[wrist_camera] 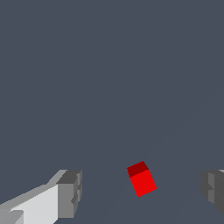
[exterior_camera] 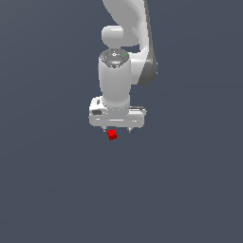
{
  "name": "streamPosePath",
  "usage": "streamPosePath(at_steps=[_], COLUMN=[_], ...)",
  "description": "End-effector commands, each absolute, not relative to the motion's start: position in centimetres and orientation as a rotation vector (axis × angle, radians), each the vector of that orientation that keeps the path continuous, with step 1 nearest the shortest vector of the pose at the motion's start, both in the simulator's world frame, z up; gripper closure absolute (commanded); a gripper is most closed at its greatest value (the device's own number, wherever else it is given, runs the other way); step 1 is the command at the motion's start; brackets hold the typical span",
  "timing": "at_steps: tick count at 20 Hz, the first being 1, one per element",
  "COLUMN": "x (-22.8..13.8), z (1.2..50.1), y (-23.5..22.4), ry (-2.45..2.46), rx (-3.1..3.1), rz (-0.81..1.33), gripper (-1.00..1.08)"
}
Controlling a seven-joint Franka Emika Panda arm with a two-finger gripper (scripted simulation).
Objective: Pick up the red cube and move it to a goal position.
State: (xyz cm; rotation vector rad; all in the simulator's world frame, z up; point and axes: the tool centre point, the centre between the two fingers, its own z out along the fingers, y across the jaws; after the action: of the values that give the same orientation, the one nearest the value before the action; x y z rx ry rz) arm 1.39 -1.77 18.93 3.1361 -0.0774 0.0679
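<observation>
The red cube (exterior_camera: 112, 135) is a tiny bright red block lying on the dark grey surface, just below the white gripper (exterior_camera: 116, 130) in the exterior view. In the wrist view the cube (wrist_camera: 142, 180) lies between the two grey fingertips (wrist_camera: 70, 193), turned at an angle to them and apart from both. The jaws stand wide apart, far wider than the cube. The gripper (wrist_camera: 142, 192) is open and holds nothing. How high the fingertips are above the surface I cannot tell.
The white arm (exterior_camera: 124, 42) rises above the gripper toward the top of the exterior view. A plain dark grey surface (exterior_camera: 57, 190) fills the rest of both views.
</observation>
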Motion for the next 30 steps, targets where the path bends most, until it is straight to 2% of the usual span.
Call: streamPosePath(at_steps=[1, 12, 30], x=[1.4, -0.3, -6.5], z=[18.9, 15.9, 3.4], y=[-1.8, -2.1, -4.9], ry=[-0.077, 0.039, 0.513], rx=[3.136, 3.138, 3.101], rz=[0.068, 0.056, 0.006], gripper=[-0.92, -0.92, -0.92])
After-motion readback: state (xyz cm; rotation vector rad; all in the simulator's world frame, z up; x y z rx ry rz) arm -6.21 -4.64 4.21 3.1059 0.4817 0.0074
